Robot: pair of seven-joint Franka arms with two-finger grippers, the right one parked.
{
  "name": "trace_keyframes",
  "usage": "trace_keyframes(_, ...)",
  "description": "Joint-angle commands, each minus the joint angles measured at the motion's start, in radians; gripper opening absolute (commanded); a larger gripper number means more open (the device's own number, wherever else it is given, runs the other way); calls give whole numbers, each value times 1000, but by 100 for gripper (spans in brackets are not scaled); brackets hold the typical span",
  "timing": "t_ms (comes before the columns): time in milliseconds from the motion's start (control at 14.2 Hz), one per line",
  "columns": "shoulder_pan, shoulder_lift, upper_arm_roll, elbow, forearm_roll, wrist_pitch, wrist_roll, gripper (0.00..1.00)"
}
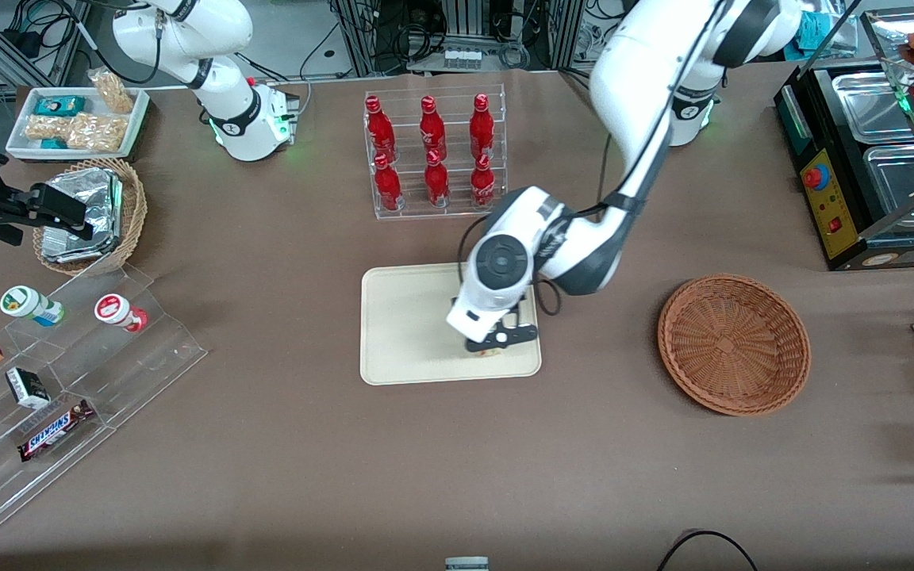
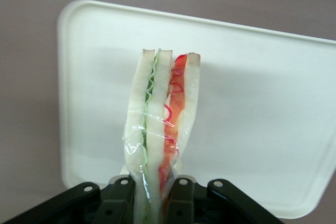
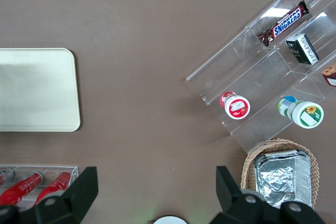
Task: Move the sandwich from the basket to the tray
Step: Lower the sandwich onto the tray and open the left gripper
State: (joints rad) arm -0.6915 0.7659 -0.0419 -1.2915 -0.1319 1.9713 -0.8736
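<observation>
cream tray point(image 1: 401, 333) mid-table, gripper point(image 1: 497, 342) low over its edge toward the working arm's end, fingers point(image 2: 177, 203) pinching wrapped sandwich point(image 2: 163, 129) just above the tray, reddish-brown basket point(image 1: 733, 343) empty, well apart toward the working arm's end

Brown-covered table point(image 1: 282, 444), cabled racks

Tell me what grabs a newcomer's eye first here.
The end effector, shut on the sandwich, is over the cream tray. Toward the working arm's end of the table sits the reddish wicker basket, with nothing in it. Farther from the front camera than the tray stands a rack of red bottles.
</observation>
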Motion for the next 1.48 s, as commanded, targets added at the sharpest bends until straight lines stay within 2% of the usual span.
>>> trace_keyframes(0,-58,85,17,86,-11,81,-70,9)
trace_keyframes(353,-82,130,-12,69,-15,164,-73,10)
trace_keyframes(424,-82,127,-18,42,-23,194,-70,14)
trace_keyframes(494,-80,124,-19,19,-47,236,-70,44)
trace_keyframes(565,-82,121,-19,14,-87,257,-65,99)
trace_keyframes(635,-89,116,-19,9,-106,264,-64,100)
trace_keyframes(847,-92,52,-12,3,-98,239,-64,100)
trace_keyframes(988,-75,-29,2,-14,-80,123,-58,100)
trace_keyframes(1129,-71,-94,62,-21,-49,-1,8,100)
trace_keyframes(1271,-53,-135,106,-43,-51,-135,-48,100)
trace_keyframes(1412,-39,-180,122,-109,-41,-155,-39,100)
